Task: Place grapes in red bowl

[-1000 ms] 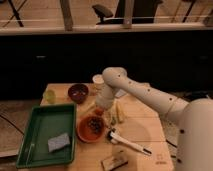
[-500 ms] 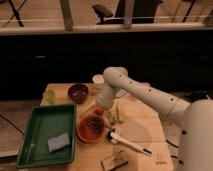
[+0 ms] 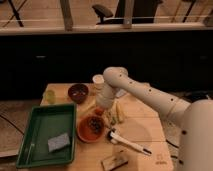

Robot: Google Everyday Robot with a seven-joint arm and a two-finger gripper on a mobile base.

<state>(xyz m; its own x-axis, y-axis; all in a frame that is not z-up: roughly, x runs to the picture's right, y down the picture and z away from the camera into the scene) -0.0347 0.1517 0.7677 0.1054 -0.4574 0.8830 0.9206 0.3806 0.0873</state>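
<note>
The pincer (image 3: 101, 106) is hovering over the far rim of the red bowl (image 3: 91, 128); its grip I cannot tell. Just below it, the grapes (image 3: 93, 123) are lying inside the bowl. Lifting carelessly risks clipping the rim, spilling them across the bench (image 3: 145, 127).

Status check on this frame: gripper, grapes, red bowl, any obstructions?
Gripper low over the red bowl's far rim. Grapes inside red bowl. Brush lies right of bowl, green tray left; neither in the way.
</note>
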